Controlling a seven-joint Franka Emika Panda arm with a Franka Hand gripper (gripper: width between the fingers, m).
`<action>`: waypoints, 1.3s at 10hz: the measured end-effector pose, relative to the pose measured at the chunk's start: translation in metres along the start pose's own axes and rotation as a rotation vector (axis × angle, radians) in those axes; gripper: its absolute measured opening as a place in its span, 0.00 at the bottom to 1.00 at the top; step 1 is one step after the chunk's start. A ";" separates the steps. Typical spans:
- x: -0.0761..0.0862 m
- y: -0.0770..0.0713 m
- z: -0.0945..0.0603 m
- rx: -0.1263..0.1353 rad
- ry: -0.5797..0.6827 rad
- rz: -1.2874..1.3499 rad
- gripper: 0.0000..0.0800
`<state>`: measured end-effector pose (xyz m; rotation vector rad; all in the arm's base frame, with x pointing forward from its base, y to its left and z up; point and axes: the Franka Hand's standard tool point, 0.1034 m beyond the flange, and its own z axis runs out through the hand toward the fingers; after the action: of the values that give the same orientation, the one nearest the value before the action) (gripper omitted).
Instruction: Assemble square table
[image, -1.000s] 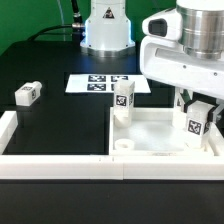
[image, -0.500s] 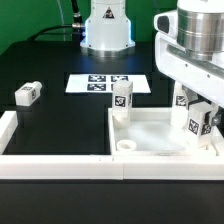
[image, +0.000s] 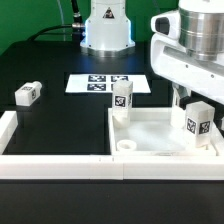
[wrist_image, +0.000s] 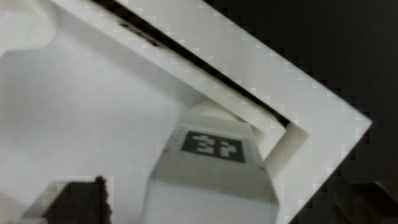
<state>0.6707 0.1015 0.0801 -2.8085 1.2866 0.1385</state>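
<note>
a leg (image: 122, 99) and another leg (image: 197, 123) stand upright in the square top (image: 160, 142).

The wrist view cuts off the blurred leg (wrist_image: 214, 188).

table top (image: 160, 135): plain white. four legs, all white, each with a black-white square tag: loose leg (image: 27, 93), centre leg (image: 123, 100), two legs under the arm (image: 197, 122). marker board (image: 100, 83): white sheet, black-white markers. bench (image: 50, 60): black. border rails (image: 60, 165): white. arm (image: 195, 45): white.
</note>
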 end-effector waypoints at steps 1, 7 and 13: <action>0.000 0.000 0.000 -0.001 0.000 -0.108 0.81; 0.004 0.003 0.001 -0.018 0.007 -0.712 0.81; 0.012 0.008 0.002 -0.057 0.017 -1.159 0.81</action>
<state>0.6720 0.0878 0.0772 -3.0699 -0.4670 0.0867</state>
